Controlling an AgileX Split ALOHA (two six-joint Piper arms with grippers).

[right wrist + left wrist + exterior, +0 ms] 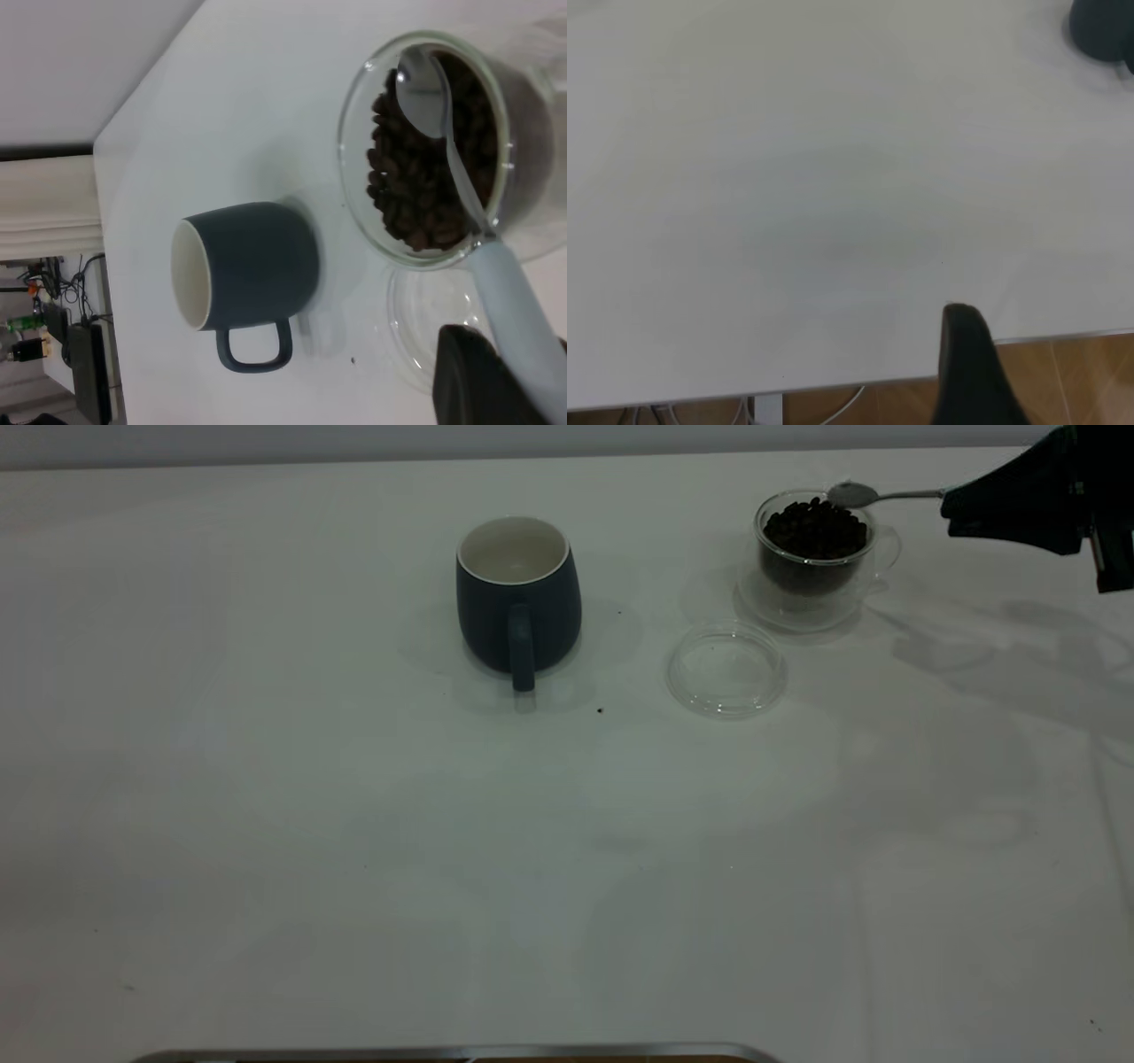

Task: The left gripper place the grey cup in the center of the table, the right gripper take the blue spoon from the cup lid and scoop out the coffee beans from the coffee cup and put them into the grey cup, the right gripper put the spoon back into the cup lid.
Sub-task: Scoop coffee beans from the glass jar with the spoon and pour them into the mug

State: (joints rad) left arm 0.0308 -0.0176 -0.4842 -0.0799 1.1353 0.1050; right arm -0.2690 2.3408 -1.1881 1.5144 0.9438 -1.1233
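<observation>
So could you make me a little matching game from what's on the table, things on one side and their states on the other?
Things:
1. grey cup
2. coffee cup
3. cup lid
4. spoon

States:
A. held over the beans by the right gripper
B. lying flat, nothing in it
C. full of dark beans
D. upright, empty inside

Pairs: 1-D, 2-C, 3-B, 4-A

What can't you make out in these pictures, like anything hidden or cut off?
- Right tool: the exterior view's edge cuts off most of it; its grip on the spoon is hidden by its own dark body.
- Left tool: absent from the exterior view; the left wrist view shows one dark finger only, so open or shut is unclear.
- Grey cup: cropped at the left wrist view's corner.
- Cup lid: partly covered by the spoon handle in the right wrist view.
</observation>
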